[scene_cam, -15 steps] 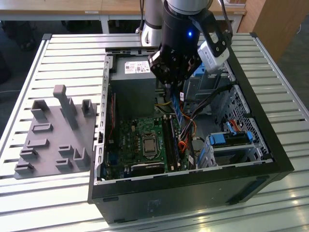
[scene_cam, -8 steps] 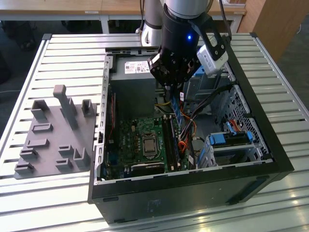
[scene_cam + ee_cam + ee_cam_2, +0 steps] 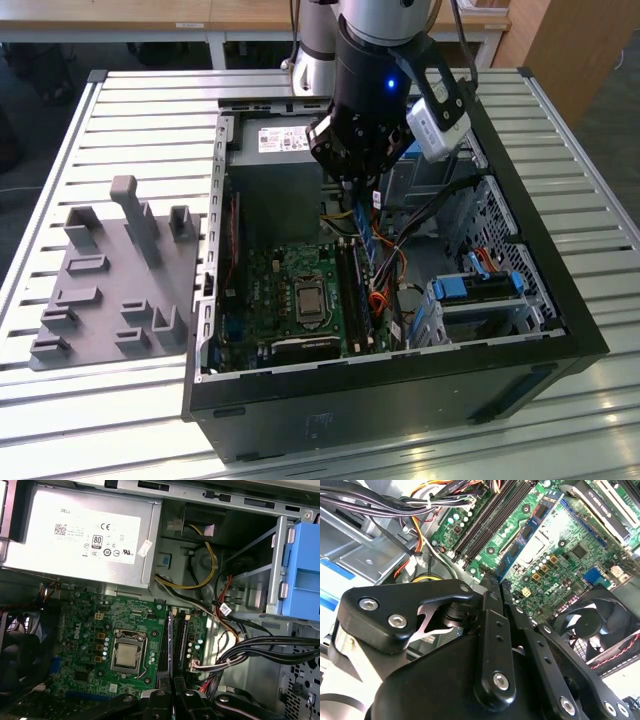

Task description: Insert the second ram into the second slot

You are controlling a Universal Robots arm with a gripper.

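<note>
Second ram [image 3: 526,536] gripped by end effector [image 3: 492,582]

Table [image 3: 560,140] under me: pale metal slats, edge to edge, w/ bright glare on the slats along the near edge. Beyond the far edge stands a wooden desk [image 3: 120,15] w/ white legs [image 3: 215,50]. Wood-panel cabinet [image 3: 570,40] sits off the far corner at the exterior view's right. Floor [image 3: 30,120] looks dark off the table edge at the exterior view's left, grey past the opp. edge.
</note>
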